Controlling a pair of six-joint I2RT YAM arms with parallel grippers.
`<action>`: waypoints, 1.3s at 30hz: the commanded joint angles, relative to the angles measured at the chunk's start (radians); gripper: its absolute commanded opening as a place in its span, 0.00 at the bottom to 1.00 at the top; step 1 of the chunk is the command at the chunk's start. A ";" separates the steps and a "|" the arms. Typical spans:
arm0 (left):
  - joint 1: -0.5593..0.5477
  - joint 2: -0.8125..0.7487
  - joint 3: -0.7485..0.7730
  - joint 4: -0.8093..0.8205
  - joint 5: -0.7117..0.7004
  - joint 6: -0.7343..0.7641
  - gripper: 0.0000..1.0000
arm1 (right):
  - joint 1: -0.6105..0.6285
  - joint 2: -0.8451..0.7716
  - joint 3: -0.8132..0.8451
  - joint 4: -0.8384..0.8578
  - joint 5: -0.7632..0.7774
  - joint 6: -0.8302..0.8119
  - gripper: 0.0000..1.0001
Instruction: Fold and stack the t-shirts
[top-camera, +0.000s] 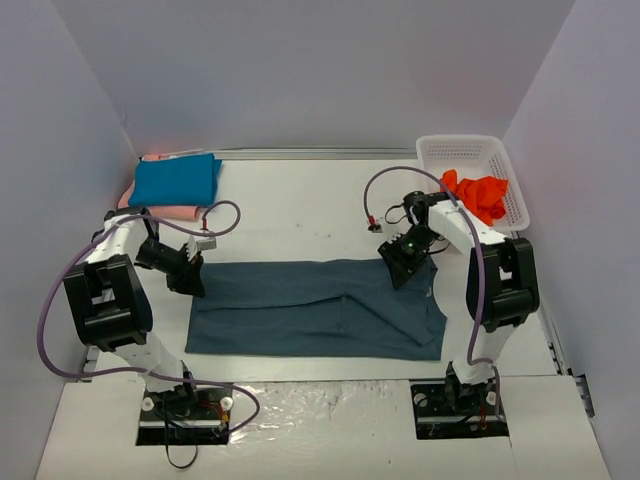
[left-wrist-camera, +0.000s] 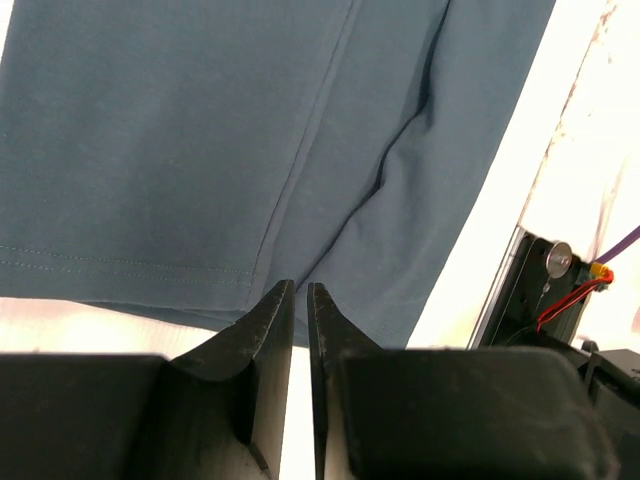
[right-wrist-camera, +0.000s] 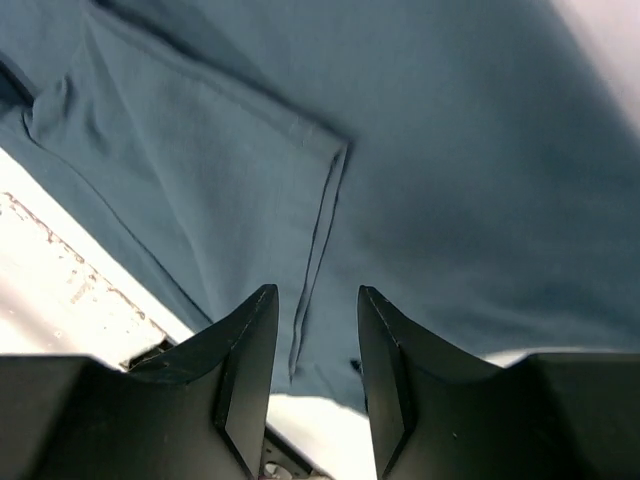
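The dark slate blue-grey t-shirt lies flat on the table, folded into a long band. It fills the left wrist view and the right wrist view. My left gripper hovers at the shirt's far left corner, jaws shut with only a thin slit and nothing between them. My right gripper is open and empty above the shirt's far right edge, over a folded sleeve hem. The teal-blue t-shirt lies folded on the pale pink one at the far left. The orange-red t-shirt is bunched in the basket.
The white lattice basket stands at the far right by the wall. White walls close in the table on three sides. The arm bases sit at the near edge, with purple cables looping by each arm.
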 joint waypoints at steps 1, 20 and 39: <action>0.013 -0.035 0.028 -0.057 0.071 -0.001 0.10 | 0.012 0.073 0.065 -0.038 -0.083 -0.040 0.34; 0.025 -0.033 -0.009 -0.015 0.077 -0.046 0.09 | 0.053 0.264 0.177 -0.038 -0.137 -0.079 0.31; 0.032 -0.019 -0.005 -0.029 0.094 -0.032 0.08 | 0.098 0.186 0.157 -0.081 -0.121 -0.076 0.00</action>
